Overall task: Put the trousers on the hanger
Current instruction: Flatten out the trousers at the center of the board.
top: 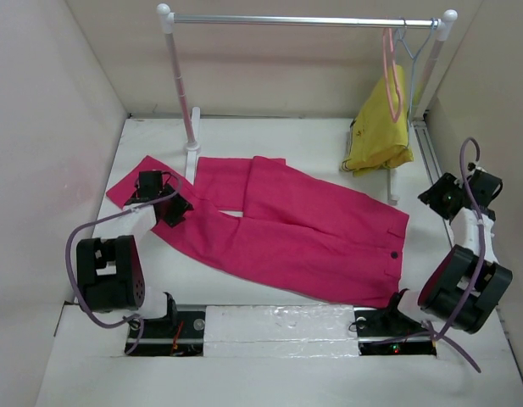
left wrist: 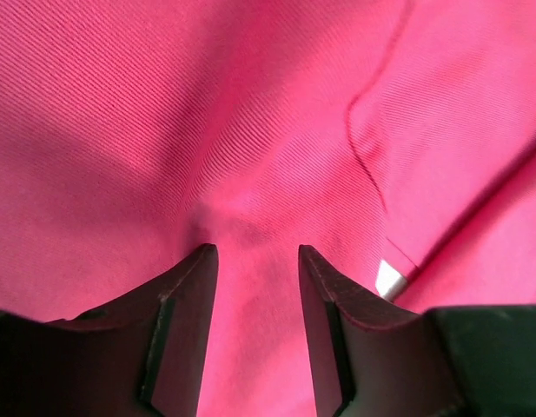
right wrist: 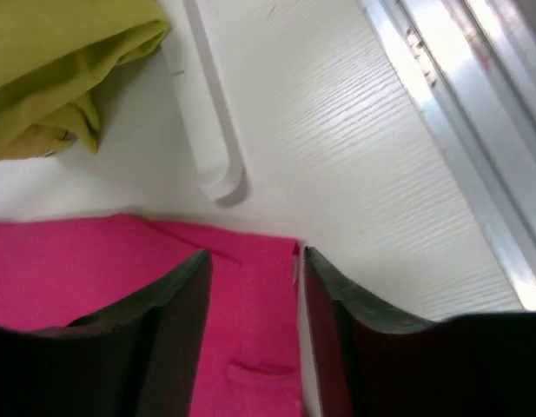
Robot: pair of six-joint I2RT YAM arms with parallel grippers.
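Note:
The magenta trousers point(top: 295, 229) lie flat on the white table, legs toward the far left, waistband at the right. My left gripper point(top: 169, 208) is open and down on one leg; in the left wrist view point(left wrist: 257, 252) the cloth point(left wrist: 250, 130) puckers just ahead of the fingertips. My right gripper point(top: 437, 197) is open and held over the waistband's far corner point(right wrist: 250, 295), as the right wrist view point(right wrist: 254, 254) shows. The salmon-pink hanger point(top: 390, 72) hangs on the rail at the back right.
A clothes rack with a silver rail point(top: 303, 20) and white posts point(top: 180, 85) stands at the back. A pale blue-grey hanger point(top: 415, 42) and a mustard-yellow garment point(top: 378, 131) hang at its right end. The rack's white foot point(right wrist: 207, 130) and a metal track point(right wrist: 459, 113) lie near my right gripper.

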